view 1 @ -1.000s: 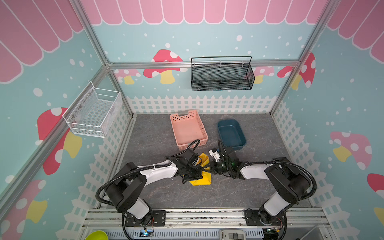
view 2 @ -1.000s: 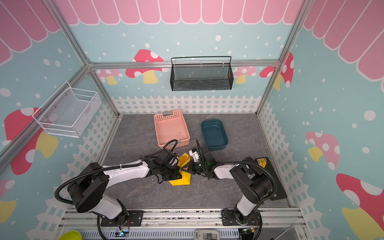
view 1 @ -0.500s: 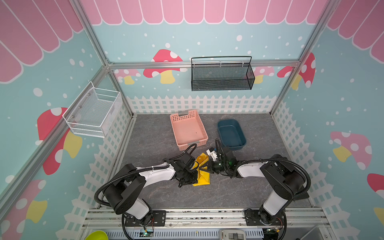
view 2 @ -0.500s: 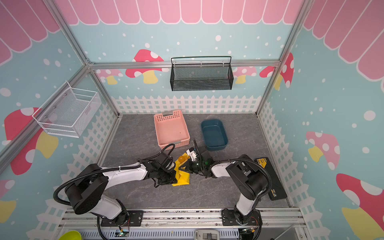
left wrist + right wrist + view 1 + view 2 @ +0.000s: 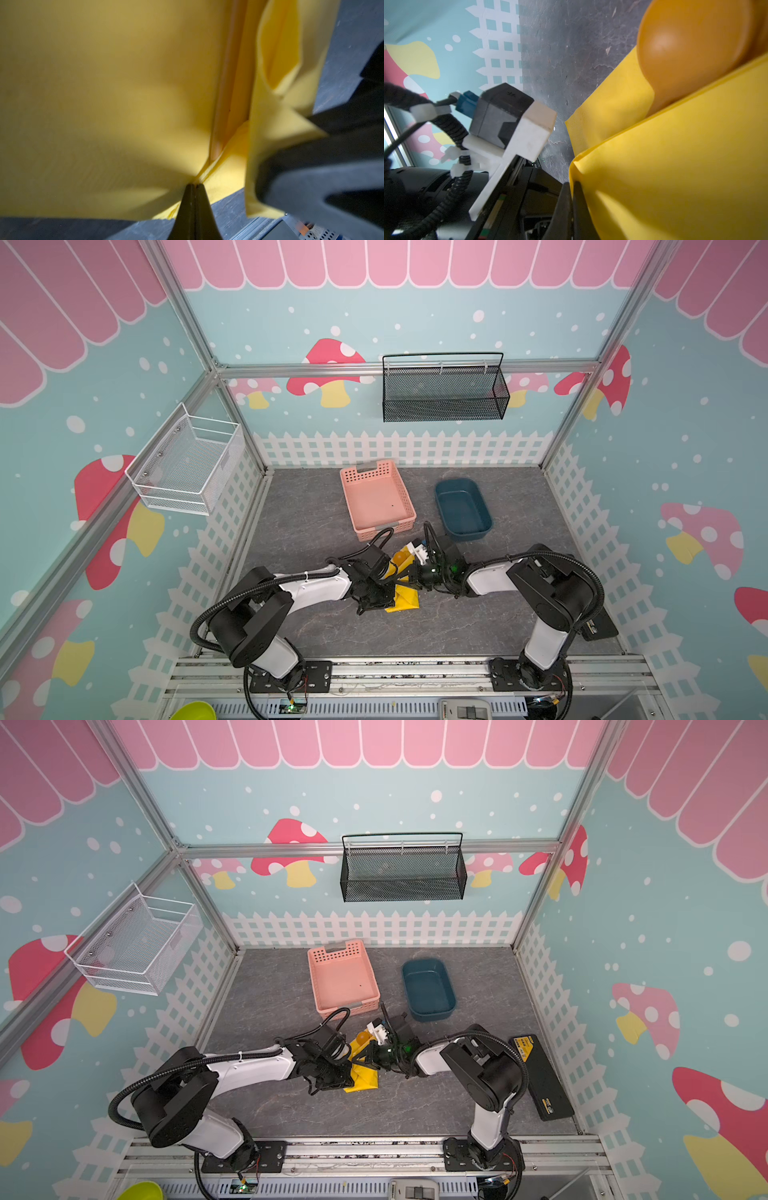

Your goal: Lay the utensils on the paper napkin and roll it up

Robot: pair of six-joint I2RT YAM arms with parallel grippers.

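The yellow paper napkin (image 5: 404, 600) (image 5: 365, 1080) lies partly folded over the utensils at the middle front of the floor. My left gripper (image 5: 385, 596) (image 5: 195, 185) is shut on a pinched fold of the napkin (image 5: 104, 104). Inside the fold an orange-tan utensil handle (image 5: 223, 93) shows. My right gripper (image 5: 411, 576) (image 5: 572, 184) is shut on the napkin's edge (image 5: 675, 166) from the opposite side. The spoon's round bowl (image 5: 685, 52) (image 5: 400, 558) (image 5: 364, 1037) sticks out at the far end. The fork and knife are hidden.
A pink basket (image 5: 376, 499) and a dark blue tub (image 5: 462, 510) stand just behind the grippers. A black mesh rack (image 5: 444, 389) and a white wire basket (image 5: 187, 460) hang on the walls. A black and yellow box (image 5: 540, 1077) lies at the right.
The right gripper has moved left towards the left gripper, bringing its napkin edge over the utensils. The left gripper has shifted slightly nearer the front.
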